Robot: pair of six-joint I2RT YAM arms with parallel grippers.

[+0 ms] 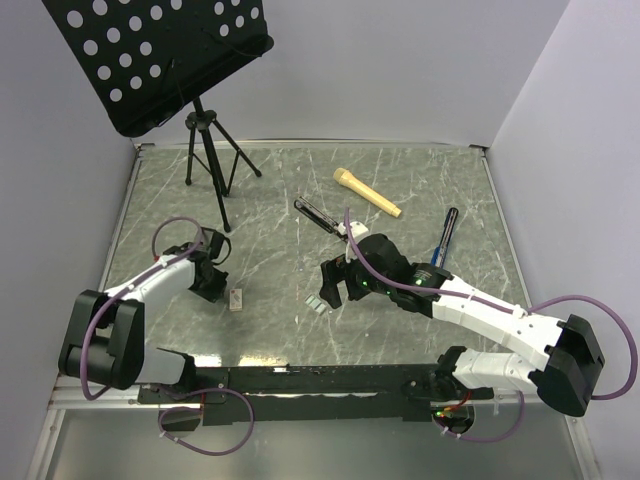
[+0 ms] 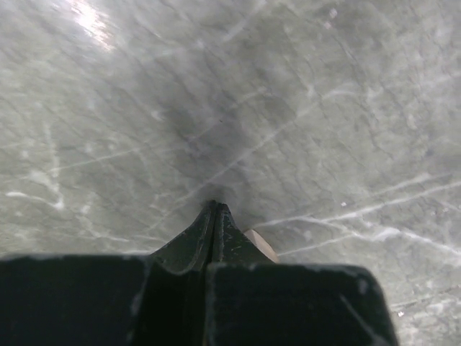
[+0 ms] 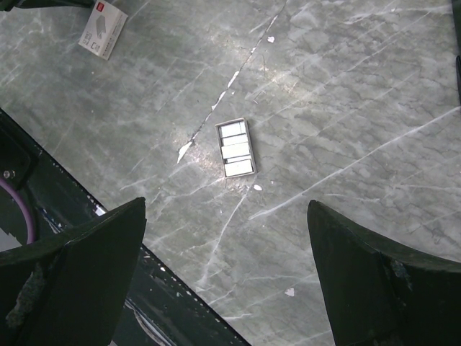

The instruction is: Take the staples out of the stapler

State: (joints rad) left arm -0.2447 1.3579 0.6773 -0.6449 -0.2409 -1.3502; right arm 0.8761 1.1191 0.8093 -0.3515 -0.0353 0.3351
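Observation:
The stapler (image 1: 320, 217) lies on the marble table behind centre, slim and black, apart from both grippers. The staples (image 1: 317, 304) are a tiny silvery-grey rectangle lying flat on the table at front centre; they also show in the right wrist view (image 3: 236, 148). My right gripper (image 1: 335, 285) is open and empty, just above and behind the staples, which lie ahead of its spread fingers (image 3: 227, 205). My left gripper (image 1: 210, 275) is at the left, its tips pressed together (image 2: 215, 209) over bare table, with nothing visible between them.
A small white box (image 1: 236, 298) lies next to the left gripper and shows in the right wrist view (image 3: 103, 30). A yellow handle-like object (image 1: 367, 192) and a black pen (image 1: 445, 235) lie at the back right. A music stand's tripod (image 1: 210, 160) stands at the back left.

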